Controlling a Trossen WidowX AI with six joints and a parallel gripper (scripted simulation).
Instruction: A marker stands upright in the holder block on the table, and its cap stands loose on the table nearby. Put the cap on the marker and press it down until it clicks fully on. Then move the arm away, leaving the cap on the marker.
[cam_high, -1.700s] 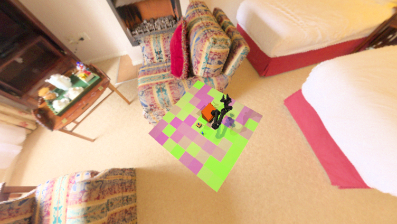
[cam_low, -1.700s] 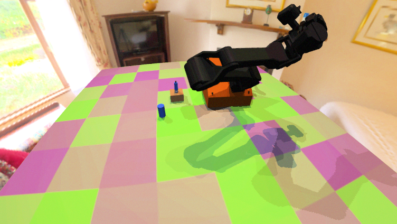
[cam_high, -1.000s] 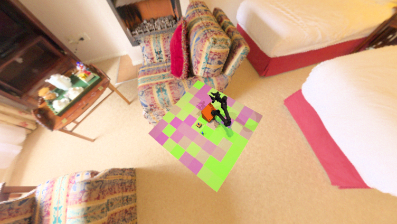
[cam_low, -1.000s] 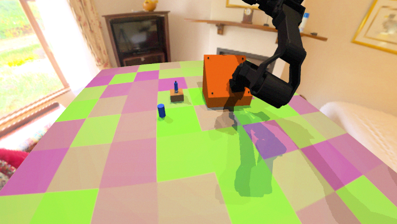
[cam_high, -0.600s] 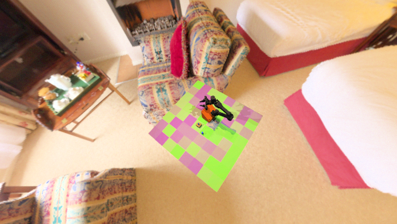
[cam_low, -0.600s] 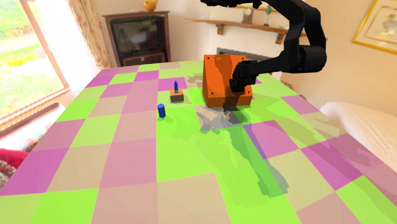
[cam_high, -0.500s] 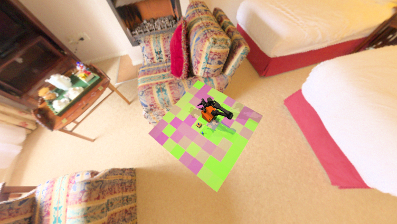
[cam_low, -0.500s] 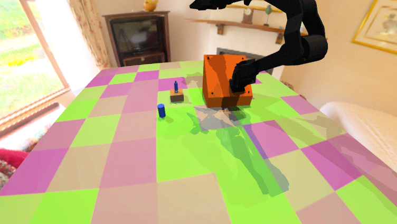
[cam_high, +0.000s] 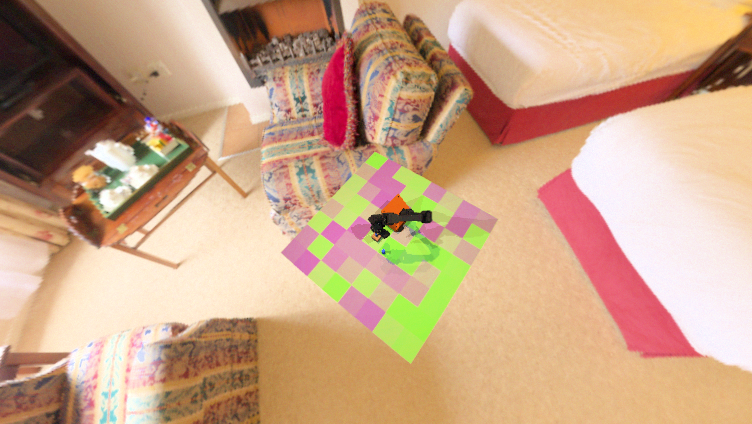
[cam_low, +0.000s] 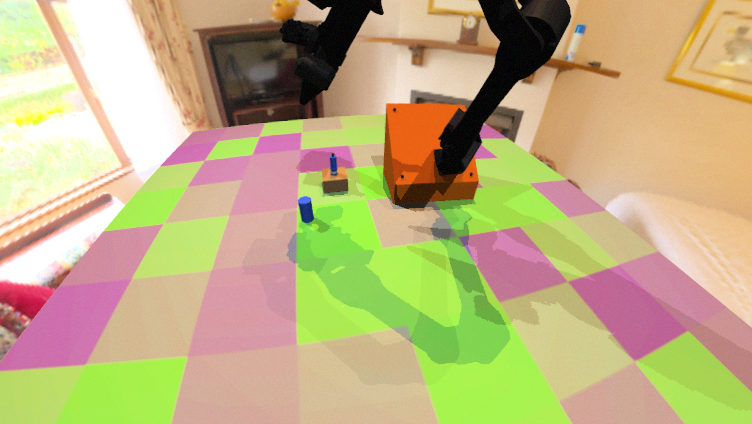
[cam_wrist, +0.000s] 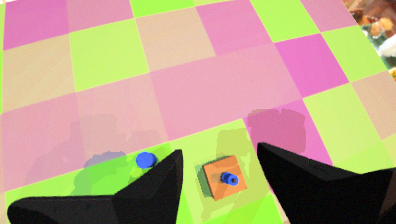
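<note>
The blue marker (cam_low: 333, 164) (cam_wrist: 229, 178) stands upright, its narrow tip uncovered, in the small orange-brown holder block (cam_high: 376, 237) (cam_low: 334, 181) (cam_wrist: 220, 167). The blue cap (cam_high: 383, 251) (cam_low: 305, 209) (cam_wrist: 145, 160) stands upright on the table, apart from the block, with a plain closed top showing. My gripper (cam_wrist: 220, 152) is partly open, with nothing between its fingers. It hangs high above the table, pointing down over the holder block side. In the wrist view the block shows between the fingertips but far below, and the cap shows beside the left finger.
A large orange box (cam_high: 395, 205) (cam_low: 421, 136) is the arm's base, to the right of the holder block in the exterior view. The checkered table top (cam_high: 410, 337) (cam_low: 121, 389) (cam_wrist: 190, 100) carries the arm's shadows.
</note>
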